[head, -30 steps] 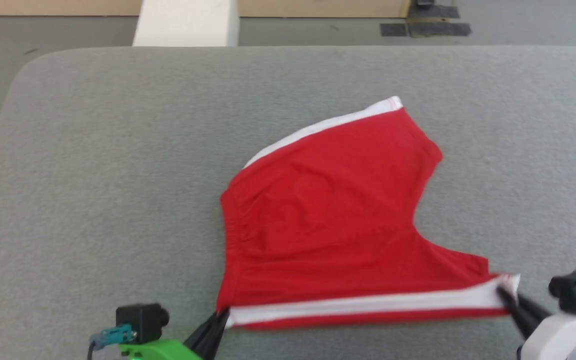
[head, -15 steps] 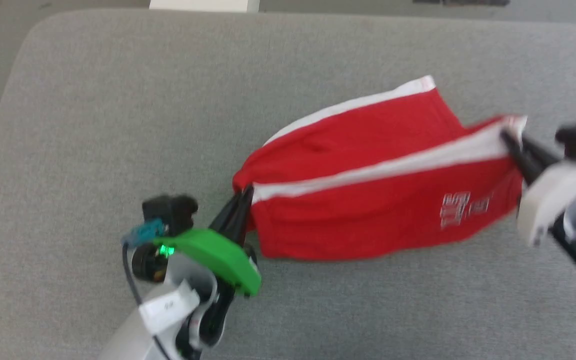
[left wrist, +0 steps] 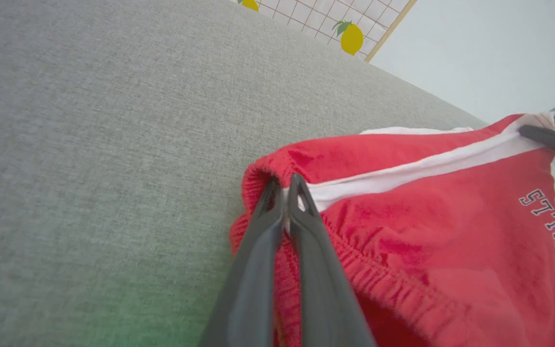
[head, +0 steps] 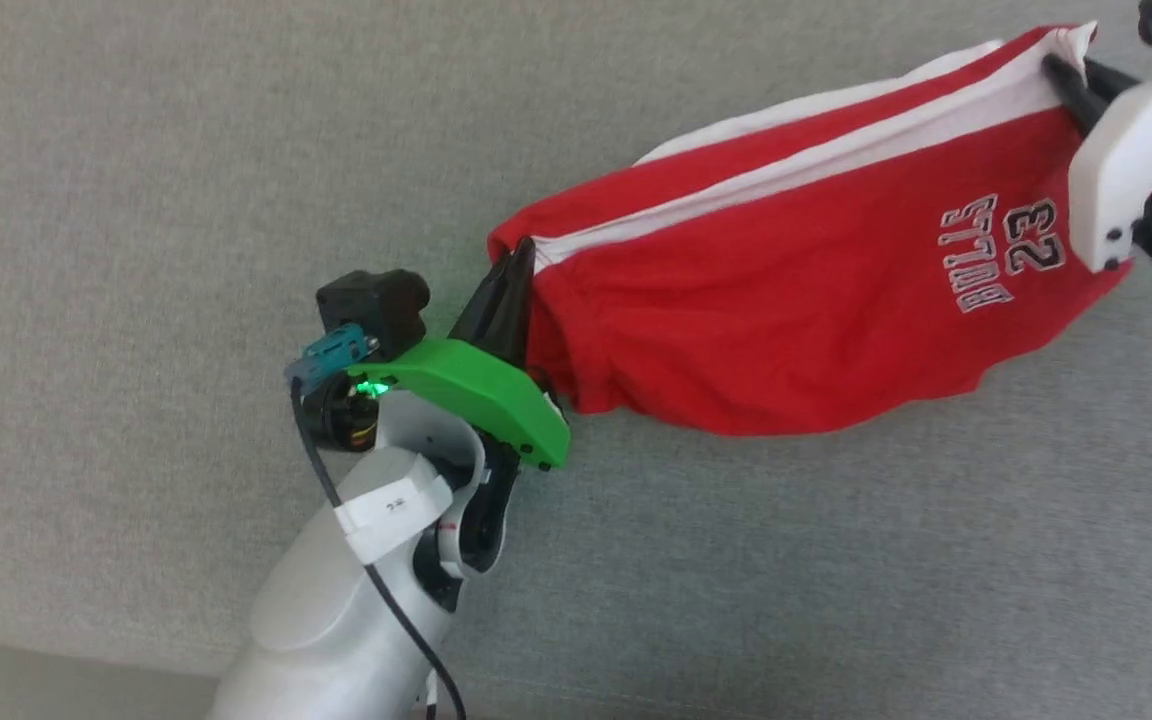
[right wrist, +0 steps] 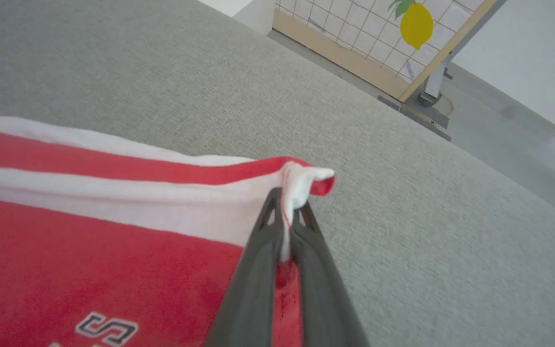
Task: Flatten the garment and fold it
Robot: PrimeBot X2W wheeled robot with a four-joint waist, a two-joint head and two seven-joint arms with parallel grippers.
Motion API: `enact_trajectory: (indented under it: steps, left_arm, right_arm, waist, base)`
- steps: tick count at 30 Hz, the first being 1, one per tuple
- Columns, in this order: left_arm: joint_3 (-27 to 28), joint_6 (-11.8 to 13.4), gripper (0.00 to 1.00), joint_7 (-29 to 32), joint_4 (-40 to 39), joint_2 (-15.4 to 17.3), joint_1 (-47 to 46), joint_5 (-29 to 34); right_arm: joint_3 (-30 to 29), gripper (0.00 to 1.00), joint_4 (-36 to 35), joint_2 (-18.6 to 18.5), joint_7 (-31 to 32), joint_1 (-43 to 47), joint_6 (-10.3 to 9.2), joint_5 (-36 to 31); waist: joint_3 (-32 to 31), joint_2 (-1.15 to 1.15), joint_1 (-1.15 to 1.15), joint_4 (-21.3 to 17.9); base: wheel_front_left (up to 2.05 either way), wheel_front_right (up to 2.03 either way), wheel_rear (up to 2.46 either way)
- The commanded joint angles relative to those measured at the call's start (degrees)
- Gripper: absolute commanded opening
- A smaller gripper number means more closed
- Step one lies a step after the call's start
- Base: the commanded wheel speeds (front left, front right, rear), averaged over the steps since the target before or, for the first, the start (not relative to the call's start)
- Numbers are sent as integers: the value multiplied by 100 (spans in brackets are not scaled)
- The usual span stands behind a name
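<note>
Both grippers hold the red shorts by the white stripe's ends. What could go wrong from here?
1. The left gripper and right gripper each pinch only a thin bit of edge of the garment; a pull might free it.
2. The cloth below the stripe sags in bulges; set on the grey surface so, it may crease.

A grey counter [head: 156, 250] is spreading wide; a lemon-printed grid panel [right wrist: 354, 41] is standing beyond at one o'clock.
</note>
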Motion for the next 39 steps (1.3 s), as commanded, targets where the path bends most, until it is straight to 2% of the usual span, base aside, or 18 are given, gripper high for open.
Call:
enact_trajectory:
  steps: [1,9,10,11,12,17,23,28,33,37,39]
  left_arm:
    - [-13,-1,0,-52,56,-41,-131,44]
    - [-101,-63,2,-155,195,-198,-231,2]
    - [-116,-79,38,-150,192,-209,-218,-19]
    - [-127,-96,99,-150,187,-215,-204,-35]
    - [-137,-104,100,-158,179,-213,-179,-40]
    - [-135,-126,100,-294,35,-88,55,-24]
    - [-191,-128,100,-546,-276,202,563,128]
    - [-364,-192,100,-755,-513,420,979,421]
    - [-701,-256,100,-825,-396,552,1183,811]
    - [-873,-292,100,-840,-58,524,1192,950]
    - [-914,-227,100,-805,170,505,1162,1009]
  right_arm:
    - [121,0,143,-37,46,-208,-11,65]
    - [781,0,834,-184,568,-795,-11,673]
    - [828,40,894,-195,637,-825,-11,776]
    - [861,96,921,-208,650,-839,-11,848]
    - [865,100,955,-216,633,-836,-11,940]
    - [804,100,956,-282,157,-637,-11,1180]
    - [412,100,766,-233,-987,27,-11,1254]
    - [-215,100,330,-15,-2090,933,-11,1018]
    - [-1022,100,-240,455,-2900,2021,-11,583]
    - [-1538,100,-718,1058,-3125,2844,-11,160]
    - [-1724,100,-939,1345,-3151,3161,-11,-43]
  waist:
    - [425,0,0,304]
    - [560,0,0,424]
    - [534,0,0,424]
    - [499,0,0,423]
    - [444,0,0,416]
    - [82,0,0,333]
    - [-570,0,0,174]
    - [-1049,0,0,25]
    - [-1327,0,0,-152]
    - [-1417,0,0,-335]
    - [-1433,0,0,-428]
  base:
    - [0,0,0]
    - [0,0,0]
    - [0,0,0]
    - [0,0,0]
    - [0,0,0]
    - [0,0,0]
    - [0,0,0]
    - [0,0,0]
    - [0,0,0]
    - [0,0,0]
    - [0,0,0]
